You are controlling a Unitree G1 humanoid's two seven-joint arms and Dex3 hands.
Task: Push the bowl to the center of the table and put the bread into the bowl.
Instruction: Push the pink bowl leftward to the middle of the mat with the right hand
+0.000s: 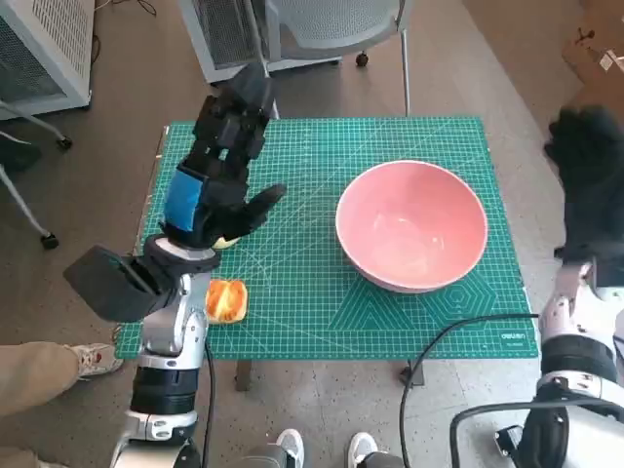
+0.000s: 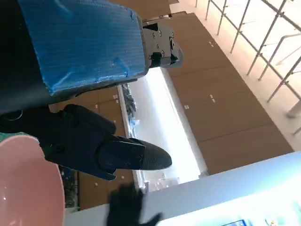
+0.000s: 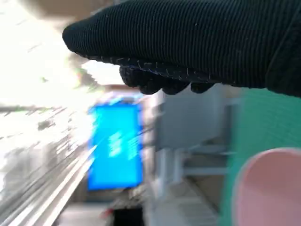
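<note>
1. Pink bowl (image 1: 411,226): sitting upright on the green cutting mat (image 1: 322,146), in the right half of the counter, nearer the right edge than the left. Nothing is lying inside it. Its rim is also showing in both wrist views. By my judgement it is still lying somewhat off centre, so the push is either unfinished or only partly made.
2. Bread (image 1: 225,300): a small golden roll, lying on the mat near the front left corner, well apart from the bowl and just beside the left forearm. No hand is touching it. The placing step is not yet done.
3. Left hand (image 1: 222,175): black, with blue tape across its back, hovering above the left part of the mat with its fingers spread apart and holding nothing. It is raised over the counter between the bread and the mat's far edge, not in contact with the bowl.
4. Right hand (image 1: 588,166): gloved in black knit, hanging off the right side of the counter, apart from the bowl's rim. In the right wrist view the glove is appearing as a dark band with fingertips curling under it, and nothing is seen in it; whether the fingers are spread or drawn together cannot be told from these pictures.
5. Green cutting mat: covering the whole counter top, carrying the bowl and the bread.
6. Remaining work, as judged: nudging the bowl leftward toward the middle, then picking up the bread and setting it in the bowl.
</note>
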